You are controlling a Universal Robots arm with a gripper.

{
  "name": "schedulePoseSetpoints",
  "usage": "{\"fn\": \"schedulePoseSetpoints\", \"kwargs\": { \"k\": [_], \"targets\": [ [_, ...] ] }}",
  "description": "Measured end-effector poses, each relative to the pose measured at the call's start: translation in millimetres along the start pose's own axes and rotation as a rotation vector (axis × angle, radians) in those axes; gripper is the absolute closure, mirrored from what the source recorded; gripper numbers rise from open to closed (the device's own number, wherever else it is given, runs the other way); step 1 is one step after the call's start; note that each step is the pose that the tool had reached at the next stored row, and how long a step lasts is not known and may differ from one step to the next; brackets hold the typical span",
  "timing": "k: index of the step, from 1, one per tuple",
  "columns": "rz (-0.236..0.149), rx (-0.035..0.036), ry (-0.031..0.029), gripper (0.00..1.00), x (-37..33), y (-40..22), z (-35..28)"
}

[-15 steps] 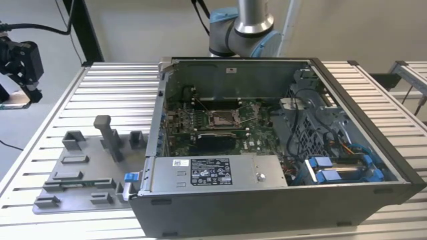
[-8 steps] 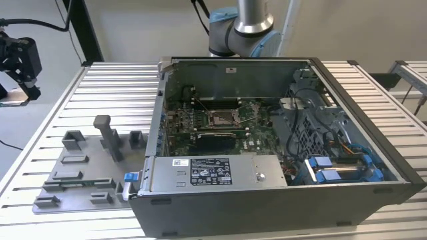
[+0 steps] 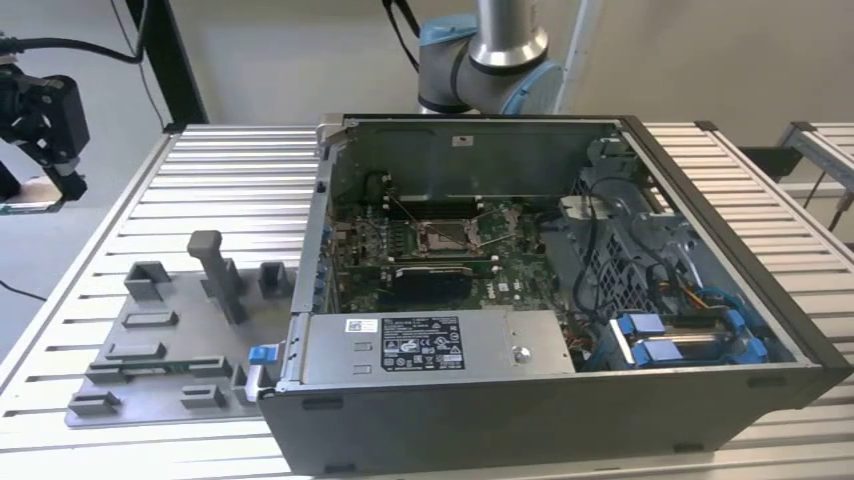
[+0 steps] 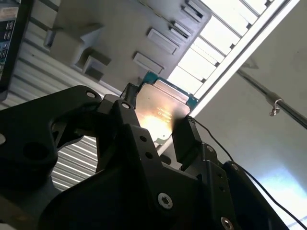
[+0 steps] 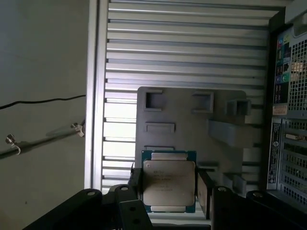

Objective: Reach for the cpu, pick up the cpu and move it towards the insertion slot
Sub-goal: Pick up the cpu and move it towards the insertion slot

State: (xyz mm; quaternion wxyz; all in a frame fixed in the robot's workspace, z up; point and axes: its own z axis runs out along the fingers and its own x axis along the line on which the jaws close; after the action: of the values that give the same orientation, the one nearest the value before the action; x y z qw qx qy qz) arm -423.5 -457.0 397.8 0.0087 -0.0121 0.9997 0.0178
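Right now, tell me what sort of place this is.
Probably a robotics lab or assembly test cell: an open computer case sits on a slatted metal table, a grey fixture plate beside it, and the robot's tool grips the cpu.

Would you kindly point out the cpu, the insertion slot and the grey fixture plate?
cpu (image 5: 169,184): first wrist view, centre of its silvery top face.
insertion slot (image 3: 446,236): exterior view, middle of its pin field.
grey fixture plate (image 3: 187,335): exterior view, bare flat part of its surface.
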Motion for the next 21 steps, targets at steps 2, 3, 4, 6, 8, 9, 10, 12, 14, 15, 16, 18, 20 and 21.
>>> {"fn": "schedulePoseSetpoints", "kwargs": {
  "k": [2, 3, 4, 6, 8, 9, 10, 12, 14, 15, 16, 18, 20, 21],
  "targets": [
    [0.0, 0.0, 0.0, 1.0, -4.9, -0.1, 0.1],
    [0.0, 0.0, 0.0001, 1.0, -8.4, -0.2, 0.2],
    [0.0, 0.0, 0.0004, 1.0, -12.1, -0.3, 0.2],
    [0.0, 0.0, 0.0007, 1.0, -20.6, -0.5, 0.3],
    [0.0, 0.0, 0.0008, 1.0, -28.7, -0.7, 0.5],
    [0.0, 0.0001, 0.001, 1.0, -33.0, -0.8, 0.5],
    [0.0, 0.0, 0.0009, 1.0, -37.2, -0.9, 0.6],
    [0.0, -0.0001, 0.0008, 1.0, -44.8, -1.1, 0.8],
    [0.0, 0.0, 0.0011, 1.0, -53.3, -1.3, 0.9],
    [0.0, 0.0, 0.0011, 1.0, -57.7, -1.4, 1.0],
    [0.0, -0.0001, 0.0011, 1.0, -62.5, -1.5, 1.1],
    [0.0, 0.0, 0.0013, 1.0, -71.6, -1.7, 1.2],
    [0.0, -0.0001, 0.0014, 1.0, -80.7, -2.0, 1.4],
    [0.0, 0.0, 0.0015, 1.0, -85.4, -2.1, 1.5]
  ]
}}
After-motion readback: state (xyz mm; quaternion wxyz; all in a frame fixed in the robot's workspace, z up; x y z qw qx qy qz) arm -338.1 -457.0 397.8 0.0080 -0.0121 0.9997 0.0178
